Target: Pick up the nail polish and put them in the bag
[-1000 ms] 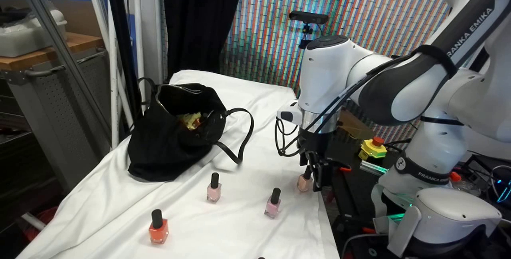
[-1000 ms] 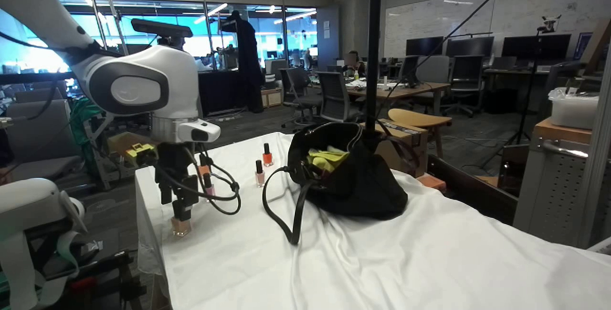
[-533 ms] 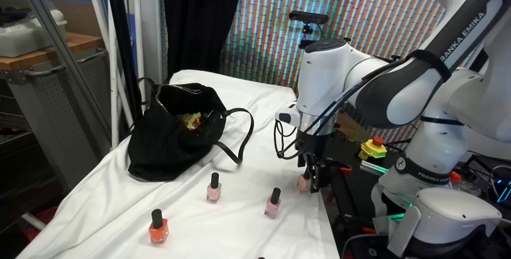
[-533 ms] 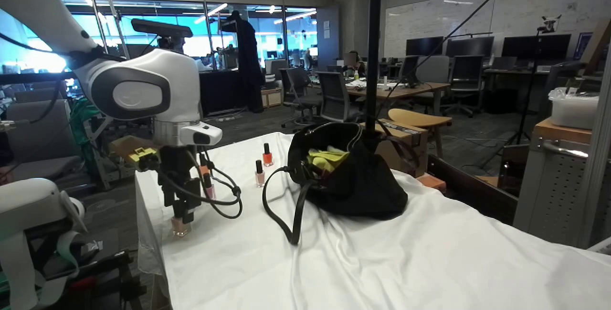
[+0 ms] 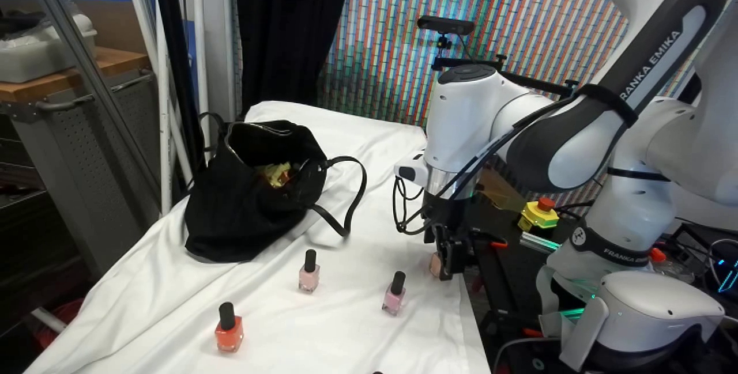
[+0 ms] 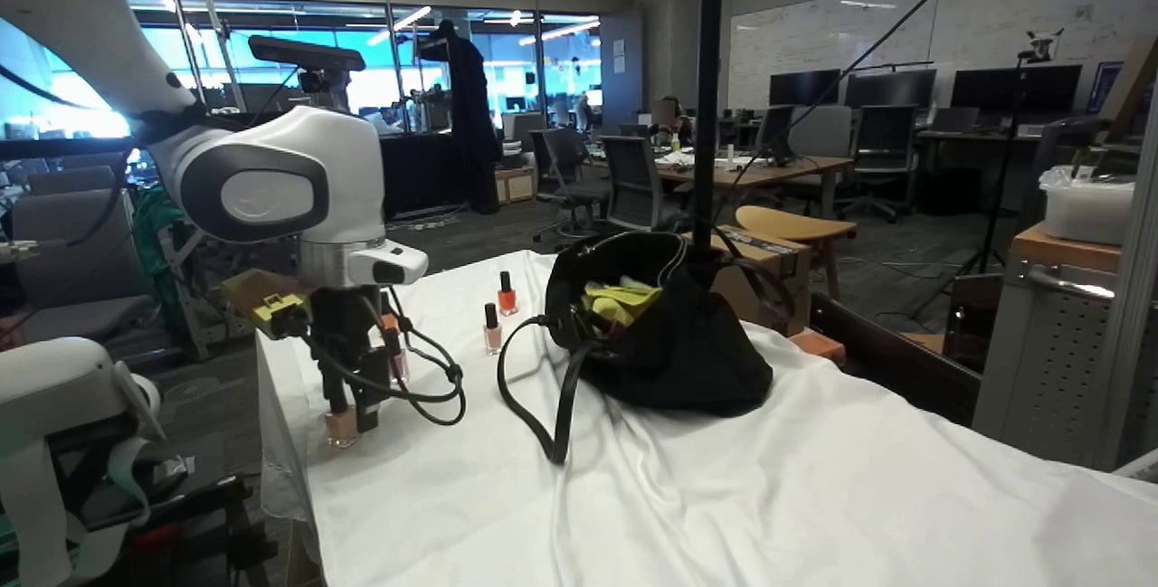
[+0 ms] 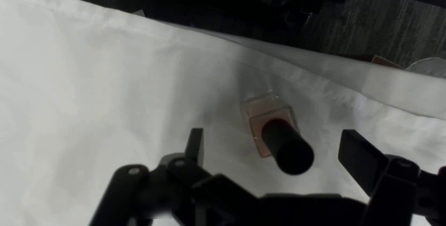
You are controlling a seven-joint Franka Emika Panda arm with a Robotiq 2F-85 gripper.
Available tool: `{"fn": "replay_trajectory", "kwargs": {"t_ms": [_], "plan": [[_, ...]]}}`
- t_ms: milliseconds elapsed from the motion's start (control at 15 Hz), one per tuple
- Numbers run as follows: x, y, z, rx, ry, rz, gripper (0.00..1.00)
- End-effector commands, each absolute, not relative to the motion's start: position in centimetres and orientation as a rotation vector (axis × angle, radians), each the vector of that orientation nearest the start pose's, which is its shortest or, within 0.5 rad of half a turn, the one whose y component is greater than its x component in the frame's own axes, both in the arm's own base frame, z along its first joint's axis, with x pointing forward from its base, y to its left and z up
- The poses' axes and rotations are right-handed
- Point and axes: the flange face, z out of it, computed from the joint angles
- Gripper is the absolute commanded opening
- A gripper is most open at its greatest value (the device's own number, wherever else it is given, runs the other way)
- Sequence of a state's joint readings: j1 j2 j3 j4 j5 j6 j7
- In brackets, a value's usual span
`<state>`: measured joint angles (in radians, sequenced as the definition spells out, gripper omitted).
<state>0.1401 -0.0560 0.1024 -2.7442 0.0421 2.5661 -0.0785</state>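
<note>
Jaws spread wide, the black two-fingered gripper (image 7: 272, 146) is hanging low over wrinkled white cloth (image 7: 87, 114), and a square peach-beige glass nail polish bottle (image 7: 275, 135) is standing between its fingers (image 7: 362, 163). In an exterior view, a finger is covering the bottle's cap and part of its body. Looped black cables (image 6: 454, 373) and the gripper are partly hiding an orange glass bottle (image 6: 389, 323) and a pink glass bottle (image 6: 401, 364); a black cap (image 5: 377, 373) is barely rising into an exterior view at its lower border. The cloth's edge is running close beside the peach-beige bottle, over dark flooring (image 7: 369, 27), while open cloth is stretching toward the slouching black fabric handbag (image 6: 678, 361), whose yellow-green contents (image 6: 622, 302) are proving hard to make out. The peach-beige bottle is standing upright, its black cylindrical cap topping clear-walled glass.
</note>
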Motion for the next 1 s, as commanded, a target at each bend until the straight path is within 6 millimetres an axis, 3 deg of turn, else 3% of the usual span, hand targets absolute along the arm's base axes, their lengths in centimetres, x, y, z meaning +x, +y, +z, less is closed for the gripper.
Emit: {"fn": "replay_trajectory", "kwargs": {"t_ms": [0, 933], "plan": [[37.3, 8.6, 22.8, -3.120, -0.423, 0.172, 1.00], [37.3, 8.0, 21.0, -3.103, -0.452, 0.193, 1.00]]}}
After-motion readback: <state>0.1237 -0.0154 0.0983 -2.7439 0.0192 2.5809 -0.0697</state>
